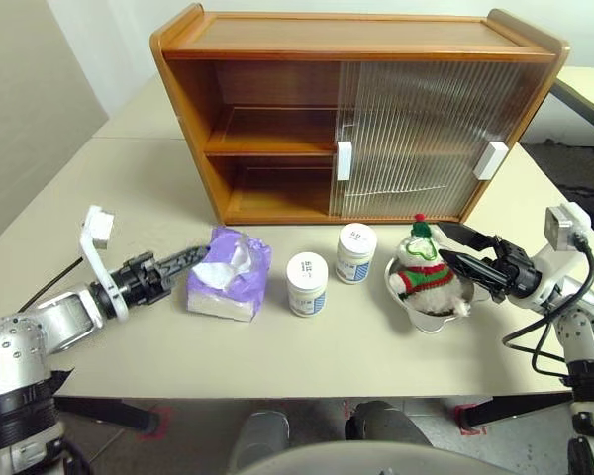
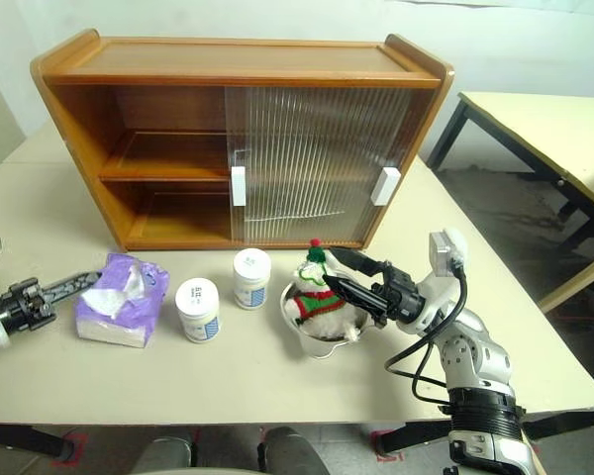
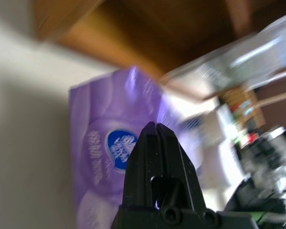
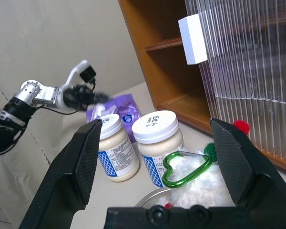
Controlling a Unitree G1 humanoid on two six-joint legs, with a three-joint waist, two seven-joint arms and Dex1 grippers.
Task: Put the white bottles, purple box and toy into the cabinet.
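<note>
I can't read any text: the purple box (image 3: pixel 109 157) logo and bottles' (image 4: pixel 155 125) lid print are illegible.

purple box (image 3: pixel 100 157) — blurred, cut off below | cabinet (image 3: pixel 133 33) — blurred

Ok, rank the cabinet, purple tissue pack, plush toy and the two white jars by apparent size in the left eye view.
1. Cabinet
2. Purple tissue pack
3. Plush toy
4. The two white jars: they look alike; the nearer appears slightly bigger, so no ranking between them.
</note>
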